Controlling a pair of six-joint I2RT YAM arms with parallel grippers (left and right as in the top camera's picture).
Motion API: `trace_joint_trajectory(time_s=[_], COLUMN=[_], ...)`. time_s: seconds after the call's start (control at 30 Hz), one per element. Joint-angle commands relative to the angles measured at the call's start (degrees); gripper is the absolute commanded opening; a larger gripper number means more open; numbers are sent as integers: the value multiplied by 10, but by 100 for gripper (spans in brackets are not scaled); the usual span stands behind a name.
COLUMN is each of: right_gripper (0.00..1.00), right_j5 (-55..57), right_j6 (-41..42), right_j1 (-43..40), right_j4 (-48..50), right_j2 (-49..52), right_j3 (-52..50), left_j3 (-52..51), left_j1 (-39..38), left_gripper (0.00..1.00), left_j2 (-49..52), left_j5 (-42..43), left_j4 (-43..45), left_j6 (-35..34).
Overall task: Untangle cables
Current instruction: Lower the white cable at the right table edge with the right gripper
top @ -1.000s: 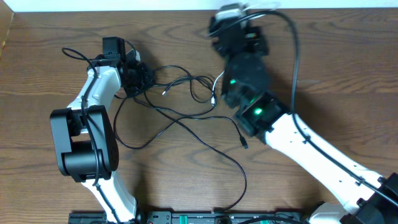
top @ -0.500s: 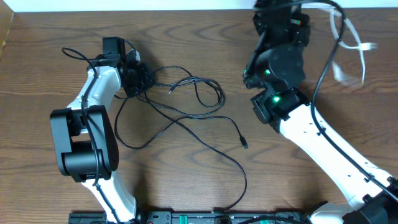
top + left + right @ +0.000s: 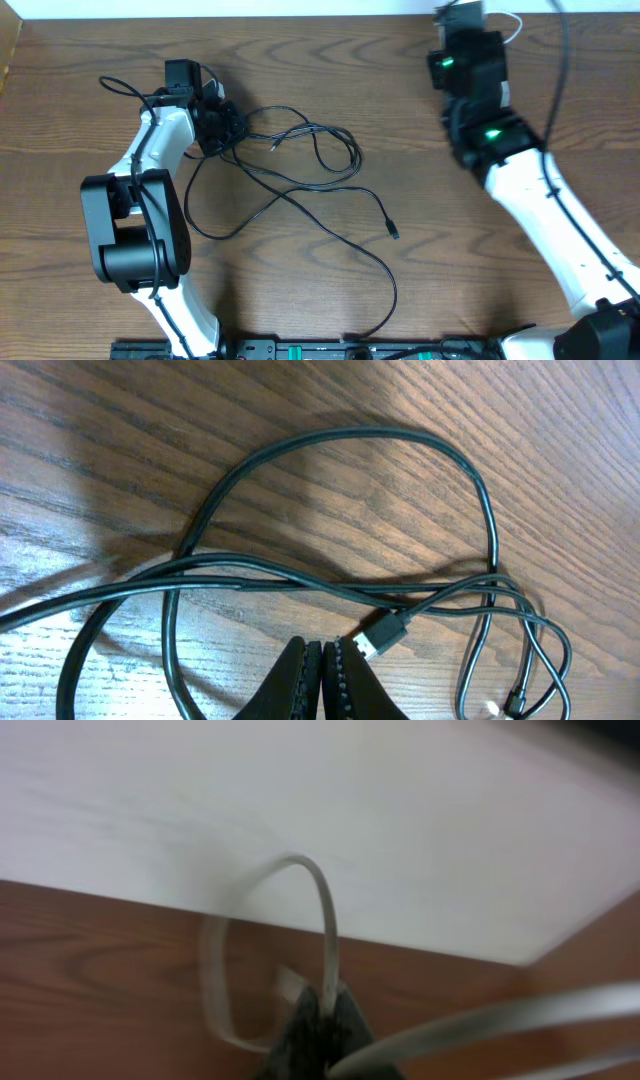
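Observation:
The black cables lie in a loose tangle on the wooden table, left of centre. My left gripper rests at the tangle's left end. In the left wrist view its jaws are shut, with nothing visible between them. A black USB plug lies right beside the right fingertip, and black loops curve beyond it. My right gripper is at the table's back right, shut on the white cable. In the blurred right wrist view the white cable arches up out of the shut gripper.
The table's back edge and a white wall lie just beyond my right gripper. One black cable ends in a plug mid-table; another trails to the front edge. The left arm's own wiring loops at the back left.
My right arm has swung from the tangle's right side to the back right corner, carrying the white cable away from the black ones. The left arm has stayed still.

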Motion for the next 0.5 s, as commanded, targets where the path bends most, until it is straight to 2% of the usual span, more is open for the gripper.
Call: trace_joint_trajectory(time_s=[0.0,0.13,0.23,0.47], right_gripper=[1,1,1,1], right_j5=[-294,-468,-550,-584], right_j6=[222,377,465,475], right_j1=[-89,-180,-244,-325], right_j4=[-13,-21,-47,-177], right_j2=[-4,-4,-4,-1], right_j3=[1,1,1,1], left_j3=[-2,-2,-2,-2], left_j1=[0,0,0,0], left_gripper=[9,9,9,9], left_j2=[2,2,2,2], left_j5=[-4,-4,-4,-3], left_j4=[-1,-1,-1,-1], left_j6=[-2,-2,-2,-2])
